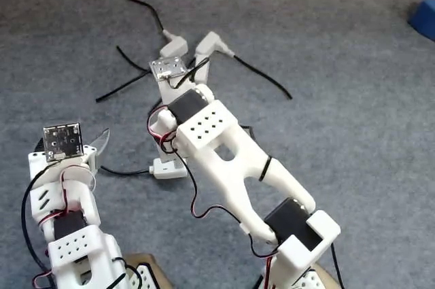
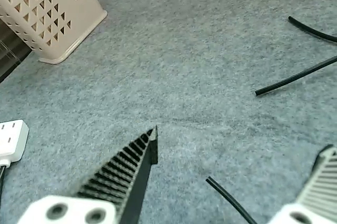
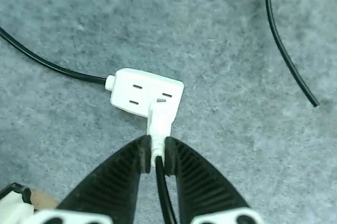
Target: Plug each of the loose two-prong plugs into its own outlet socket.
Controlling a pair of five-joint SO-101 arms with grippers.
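The right gripper is pinching a white plug by its rear, with the cord trailing back between the fingers. The plug's front is pressing against a white outlet lying on the grey surface. The left gripper is hovering spread wide above the surface, with another outlet lying nearby and a basket standing farther off.

My right gripper has black ribbed fingers, clamped on a white plastic two-prong plug with a black cord. Just ahead lies a white plastic outlet block. The felt worktop beneath is mottled grey. Well ahead of my black-ribbed left gripper stands a beige lattice-patterned plastic basket.
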